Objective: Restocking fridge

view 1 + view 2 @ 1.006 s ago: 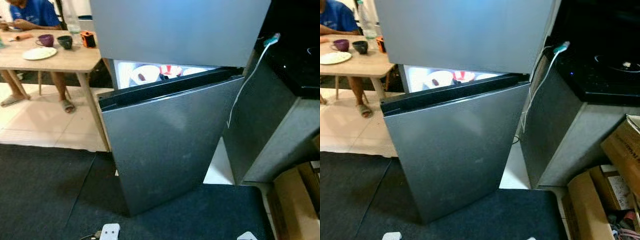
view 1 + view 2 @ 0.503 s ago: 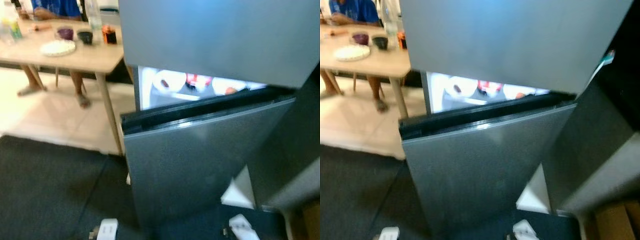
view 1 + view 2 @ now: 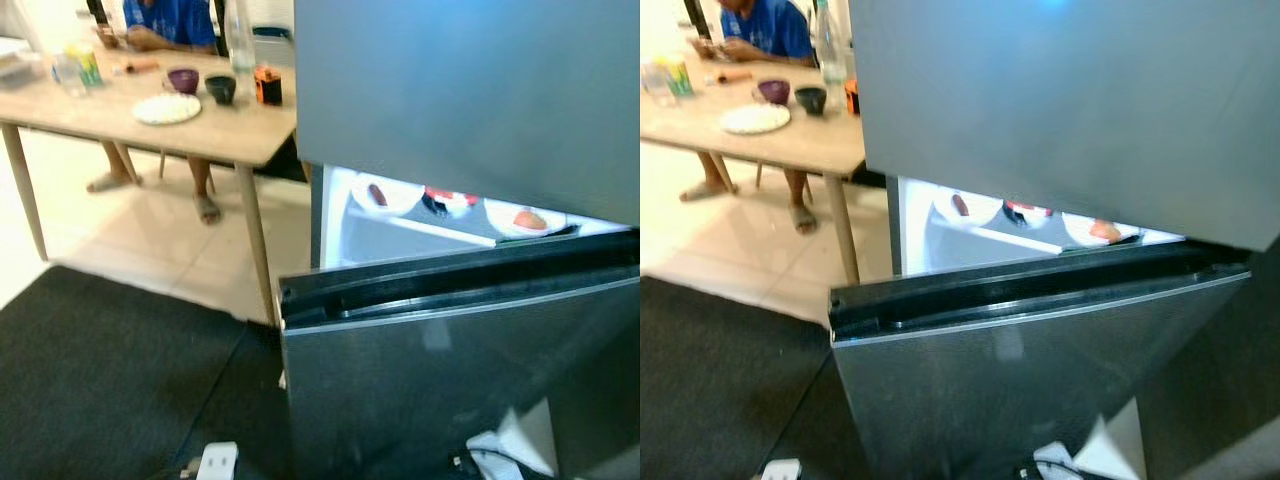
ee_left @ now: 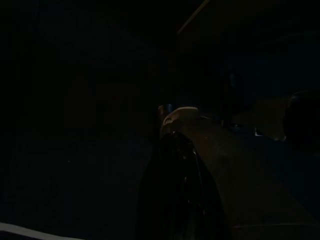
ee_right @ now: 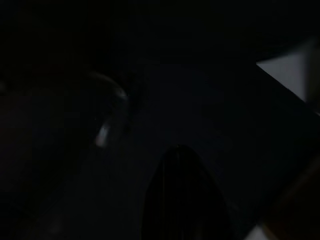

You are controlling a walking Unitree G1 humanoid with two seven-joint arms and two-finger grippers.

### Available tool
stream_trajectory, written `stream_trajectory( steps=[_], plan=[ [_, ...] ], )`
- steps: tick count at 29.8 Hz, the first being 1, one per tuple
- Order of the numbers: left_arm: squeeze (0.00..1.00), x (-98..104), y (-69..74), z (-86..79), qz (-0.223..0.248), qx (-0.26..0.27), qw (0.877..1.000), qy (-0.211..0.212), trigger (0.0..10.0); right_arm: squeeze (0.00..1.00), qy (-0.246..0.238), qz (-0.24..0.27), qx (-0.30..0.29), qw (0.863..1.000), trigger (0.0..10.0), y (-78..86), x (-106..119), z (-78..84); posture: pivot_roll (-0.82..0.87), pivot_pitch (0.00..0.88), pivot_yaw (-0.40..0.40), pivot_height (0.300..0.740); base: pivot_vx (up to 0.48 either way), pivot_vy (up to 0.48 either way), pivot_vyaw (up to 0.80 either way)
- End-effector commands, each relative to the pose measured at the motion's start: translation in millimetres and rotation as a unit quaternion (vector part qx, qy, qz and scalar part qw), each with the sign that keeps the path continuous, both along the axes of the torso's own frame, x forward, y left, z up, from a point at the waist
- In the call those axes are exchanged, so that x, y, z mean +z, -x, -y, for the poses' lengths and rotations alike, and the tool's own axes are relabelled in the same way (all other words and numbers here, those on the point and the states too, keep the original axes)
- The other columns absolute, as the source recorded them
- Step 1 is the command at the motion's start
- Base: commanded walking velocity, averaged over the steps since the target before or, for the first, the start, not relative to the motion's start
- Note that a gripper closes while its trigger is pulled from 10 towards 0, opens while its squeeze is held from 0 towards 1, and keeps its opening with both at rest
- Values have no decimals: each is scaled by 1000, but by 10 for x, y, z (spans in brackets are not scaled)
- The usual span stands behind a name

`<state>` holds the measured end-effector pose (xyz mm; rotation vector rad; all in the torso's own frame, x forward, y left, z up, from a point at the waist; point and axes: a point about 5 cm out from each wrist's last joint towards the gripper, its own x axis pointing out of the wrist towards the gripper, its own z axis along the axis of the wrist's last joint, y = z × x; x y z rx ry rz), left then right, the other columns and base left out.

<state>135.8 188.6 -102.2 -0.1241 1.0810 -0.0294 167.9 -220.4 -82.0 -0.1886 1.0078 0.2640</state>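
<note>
While the grey fridge's lower door (image 3: 1040,390) stands ajar, showing plates of food (image 3: 520,219) on a lit shelf, both arms hang in shade, finger state impossible to tell, so restocking could be either midway or nearly over.

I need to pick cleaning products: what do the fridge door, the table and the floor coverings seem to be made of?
The lower fridge door looks like brushed grey metal, with a soft sheen and a dark plastic-looking top edge. The table seems light wood or wood-look laminate, matte with faint grain. The pale floor looks like glossy tile, given its grout lines and glare. The dark mat seems to be low-pile carpet, dull and grainy.
</note>
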Motion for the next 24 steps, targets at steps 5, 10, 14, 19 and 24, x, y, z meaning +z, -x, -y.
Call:
stream_trajectory(
  steps=[5,10,14,19,24],
  plan=[
    [0,-19,58,-14,-11,-3,1000,-2,10000,0,-107,103,-13,989,10000,-467,311,1,-73,38,-26,740,0,0,0],
    [0,-18,59,-20,-11,-4,1000,-2,10000,0,-200,121,52,971,10000,-654,481,-126,-77,35,-25,740,0,0,0],
    [0,-17,57,-20,-10,-4,1000,-1,10000,0,-248,116,109,956,10000,-735,582,-201,-77,35,-25,740,0,0,0],
    [0,-18,58,-13,-10,-5,1000,0,10000,0,-314,101,225,917,10000,-850,783,-323,-75,34,-28,740,0,0,0],
    [0,-19,57,-3,-10,-6,1000,0,10000,0,-327,121,293,890,10000,-1019,987,-443,-75,34,-28,740,0,0,0]
  ],
)
